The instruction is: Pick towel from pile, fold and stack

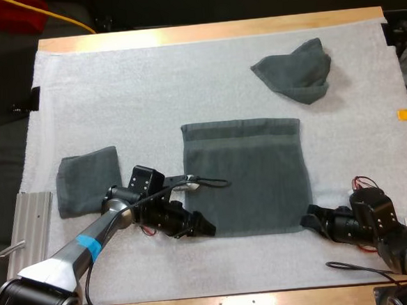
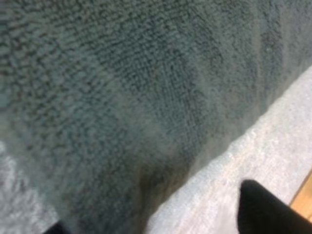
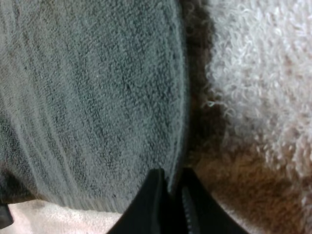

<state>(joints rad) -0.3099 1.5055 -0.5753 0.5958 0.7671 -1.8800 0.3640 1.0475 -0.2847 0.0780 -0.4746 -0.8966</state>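
While right fingers (image 3: pixel 151 204) pinch flat towel (image 1: pixel 251 177), left fingers (image 2: pixel 263 209) gape at its corner; folded towel (image 1: pixel 87 180), crumpled towel (image 1: pixel 294 71) make three.

white mat (image 1: pixel 184 77) on wooden table (image 1: pixel 209 31)

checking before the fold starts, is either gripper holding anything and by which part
The right gripper pinches the flat towel at its near right corner. The left gripper stands open at the near left corner, holding nothing.
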